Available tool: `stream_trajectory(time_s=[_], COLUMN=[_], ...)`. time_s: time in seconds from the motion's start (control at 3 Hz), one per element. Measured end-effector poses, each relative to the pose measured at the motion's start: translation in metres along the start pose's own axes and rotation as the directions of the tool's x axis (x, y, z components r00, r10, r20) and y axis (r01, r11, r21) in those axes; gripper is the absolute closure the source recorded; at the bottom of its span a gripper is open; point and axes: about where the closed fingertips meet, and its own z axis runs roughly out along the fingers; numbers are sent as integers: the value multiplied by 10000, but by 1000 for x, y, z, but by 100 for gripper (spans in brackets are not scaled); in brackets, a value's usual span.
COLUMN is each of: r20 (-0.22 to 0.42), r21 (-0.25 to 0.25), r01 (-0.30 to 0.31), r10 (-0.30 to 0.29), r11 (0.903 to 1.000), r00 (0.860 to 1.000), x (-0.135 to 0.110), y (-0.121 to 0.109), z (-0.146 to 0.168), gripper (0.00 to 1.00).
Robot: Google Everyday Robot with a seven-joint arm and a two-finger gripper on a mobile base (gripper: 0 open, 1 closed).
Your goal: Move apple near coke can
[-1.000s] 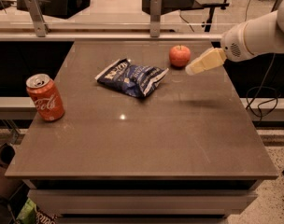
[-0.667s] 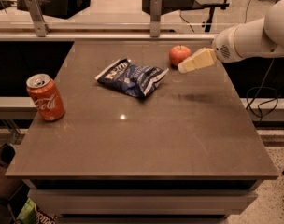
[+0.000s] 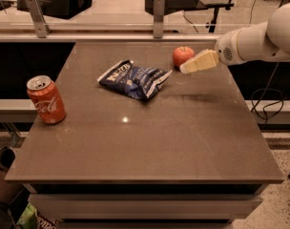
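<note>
The apple (image 3: 182,56), small, round and red, sits on the brown table (image 3: 183,142) at the far right of centre. The coke can (image 3: 46,100), red-orange with white script and a silver top, stands upright near the table's left edge, far from the apple. My gripper (image 3: 187,69), cream-coloured at the end of the white arm (image 3: 259,39), reaches in from the right above the table. Its tip is just at the apple's lower right side. It holds nothing that I can see.
A dark blue chip bag (image 3: 134,78) lies between the apple and the can, closer to the apple. Behind the table runs a rail with metal posts (image 3: 158,14). A cable (image 3: 266,104) hangs off to the right of the table.
My gripper has moved slightly left, staying close beside the apple. The apple, can and bag have not moved.
</note>
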Motion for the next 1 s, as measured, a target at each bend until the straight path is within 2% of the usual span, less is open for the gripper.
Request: stream_trajectory(time_s=[0.33,1.0], r20=[514,1320], r21=[-91,-337], r01=[-374,-730], r10=[379,768], r11=[9993,9968], r00=[9980,9883], x=[2,6], y=[-13,-31], z=[18,52], gripper=[0,0])
